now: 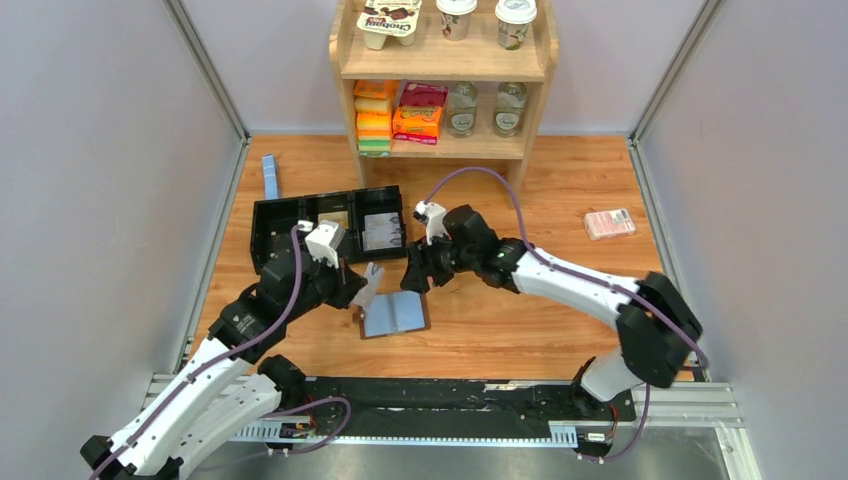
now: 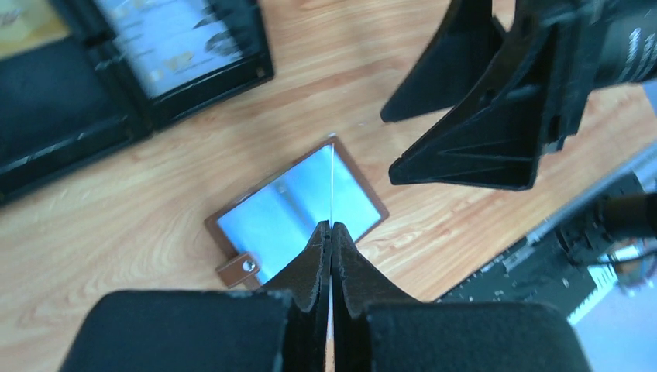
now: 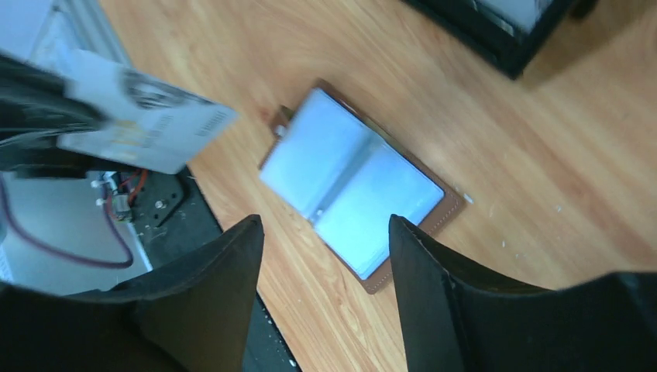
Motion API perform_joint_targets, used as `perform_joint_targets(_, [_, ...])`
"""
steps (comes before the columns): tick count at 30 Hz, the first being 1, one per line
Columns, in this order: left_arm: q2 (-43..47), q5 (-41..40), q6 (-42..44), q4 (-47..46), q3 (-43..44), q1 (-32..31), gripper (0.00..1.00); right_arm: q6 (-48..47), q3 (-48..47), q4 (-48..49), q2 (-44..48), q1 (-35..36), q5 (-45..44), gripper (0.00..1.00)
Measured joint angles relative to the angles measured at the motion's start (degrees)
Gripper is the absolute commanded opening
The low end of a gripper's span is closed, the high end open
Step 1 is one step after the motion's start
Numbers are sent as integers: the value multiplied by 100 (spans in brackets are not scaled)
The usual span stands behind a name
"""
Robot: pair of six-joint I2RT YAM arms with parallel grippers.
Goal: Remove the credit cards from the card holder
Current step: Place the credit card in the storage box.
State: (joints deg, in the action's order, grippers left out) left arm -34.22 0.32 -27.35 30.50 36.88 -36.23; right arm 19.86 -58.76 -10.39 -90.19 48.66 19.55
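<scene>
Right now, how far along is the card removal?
Done: silvery cards lie in the black tray. In hand: the left end effector pinches one credit card, clear of the open card holder; the right end effector hangs open, empty. Left: handing it to the right end effector to set down; visible pockets look empty.

Right gripper (image 3: 324,223): jaws apart
Brown leather bi-fold card holder (image 3: 360,186): open, just beyond fingertips
Pale grey card (image 3: 147,116): ahead, to gripper's left
</scene>
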Motion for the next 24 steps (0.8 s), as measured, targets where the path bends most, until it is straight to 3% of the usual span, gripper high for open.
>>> perform_joint_targets(9, [-590, 1915, 1652, 422, 1174, 0, 0, -1266, 251, 238, 1849, 0, 813, 72])
perform_joint_targets(14, [-960, 2686, 2404, 656, 1731, 0, 0, -1858, 35, 48, 1978, 0, 1471, 69])
perform_joint_targets(15, [-1012, 2817, 2529, 691, 1792, 0, 0, -1928, -35, -7, 1934, 0, 1580, 63])
perform_joint_targets(17, [-1104, 3045, 2697, 739, 1871, 0, 0, -2035, -164, -57, 1829, 0, 1779, 35])
perform_joint_targets(20, [-1226, 3320, 2872, 743, 1941, 0, 0, -2111, -356, -155, 1641, 2, 2039, 5])
perform_joint_targets(21, [-1255, 3362, 2907, 743, 1947, 0, 0, -2098, -402, -177, 1589, 0, 2114, 0])
perform_joint_targets(24, [-1325, 3305, 3025, 820, 1954, 48, 0, -2061, -490, -323, 1453, 0, 2341, 0])
